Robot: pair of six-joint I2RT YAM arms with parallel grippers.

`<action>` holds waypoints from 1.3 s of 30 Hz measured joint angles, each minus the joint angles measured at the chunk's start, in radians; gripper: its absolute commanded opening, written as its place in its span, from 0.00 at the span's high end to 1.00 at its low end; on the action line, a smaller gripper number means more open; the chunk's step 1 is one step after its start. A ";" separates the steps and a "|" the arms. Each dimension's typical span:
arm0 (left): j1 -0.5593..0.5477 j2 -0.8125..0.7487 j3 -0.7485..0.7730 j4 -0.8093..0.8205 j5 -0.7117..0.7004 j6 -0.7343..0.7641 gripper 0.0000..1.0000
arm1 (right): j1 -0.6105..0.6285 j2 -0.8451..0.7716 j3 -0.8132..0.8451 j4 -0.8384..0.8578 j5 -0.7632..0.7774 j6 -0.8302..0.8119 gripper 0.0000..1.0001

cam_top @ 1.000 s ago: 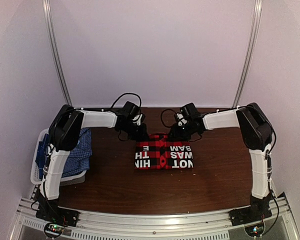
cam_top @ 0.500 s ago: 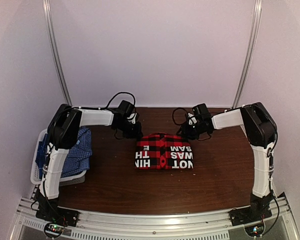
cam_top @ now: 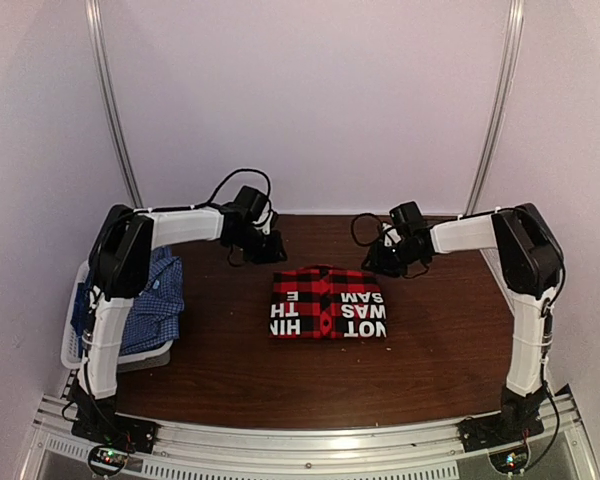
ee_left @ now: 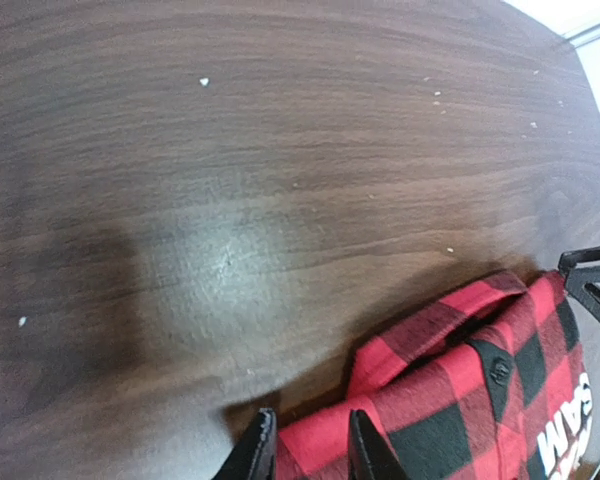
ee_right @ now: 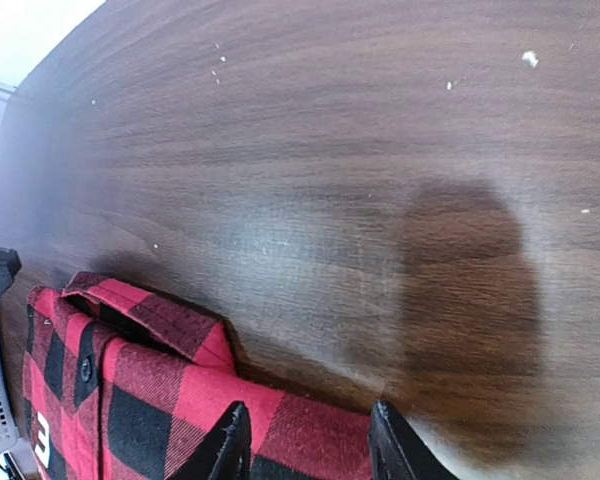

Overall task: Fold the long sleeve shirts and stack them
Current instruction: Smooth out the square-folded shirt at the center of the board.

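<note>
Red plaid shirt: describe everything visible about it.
The red plaid shirt is soft cloth in large red-and-black checks, folded into a flat rectangle. White block letters run across its near half, upside down from the overhead camera. The wrist views show a dark button and a folded-over flap along its far edge. It lies mid-table on the dark wooden table. Nothing seems to grip it; the left fingers and right fingers hover by its far corners.

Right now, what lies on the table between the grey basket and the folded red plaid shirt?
Nothing. In the top view only bare brown table separates the basket from the red plaid shirt.
</note>
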 measured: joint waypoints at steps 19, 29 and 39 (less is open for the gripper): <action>-0.067 -0.415 -0.558 0.185 0.100 -0.107 0.62 | 0.120 -0.393 -0.249 -0.040 0.066 -0.040 0.58; -0.095 -0.423 -0.673 0.239 0.105 -0.160 0.62 | 0.222 -0.473 -0.437 0.011 0.066 0.014 0.68; -0.113 -0.421 -0.682 0.258 0.092 -0.167 0.62 | 0.238 -0.469 -0.577 0.102 0.067 0.066 0.70</action>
